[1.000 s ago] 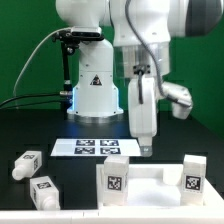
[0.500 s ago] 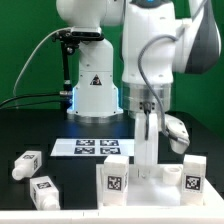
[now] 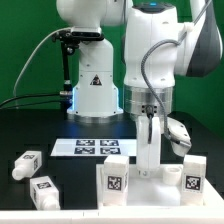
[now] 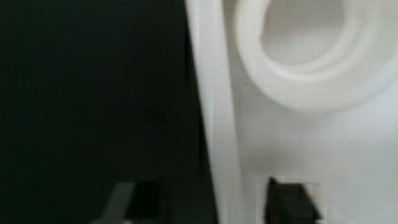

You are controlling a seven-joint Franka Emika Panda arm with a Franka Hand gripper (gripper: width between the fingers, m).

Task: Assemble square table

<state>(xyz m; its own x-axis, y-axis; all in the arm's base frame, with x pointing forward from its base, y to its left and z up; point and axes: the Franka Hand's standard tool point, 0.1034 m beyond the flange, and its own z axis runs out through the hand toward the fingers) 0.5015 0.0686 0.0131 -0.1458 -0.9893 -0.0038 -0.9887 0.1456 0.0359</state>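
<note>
tabletop (image 3: 158, 184): white, lying flat on the black surface (image 3: 30, 130), directly beneath the claw (image 3: 148, 168). wrist view: a raised wall (image 4: 214, 120) of the tabletop runs between the two fingers (image 4: 125, 205), with a round recess (image 4: 320, 50) just beside it.

claw: lowered onto the tabletop's far edge, one finger on each side of that wall. a dark gap shows beside one finger. cannot tell whether the pads press the wall.

left upright leg (image 3: 113, 181): tagged, in front of the claw, toward the exterior view's left. right upright leg (image 3: 195, 177): tagged, toward the exterior view's right.

far loose leg (image 3: 27, 164) and near loose leg (image 3: 43, 190): lying on the surface, well apart from the claw, on the exterior view's left.

marker board (image 3: 95, 147): flat, behind the claw, toward the exterior view's left. robot base (image 3: 95, 90): beyond it.
</note>
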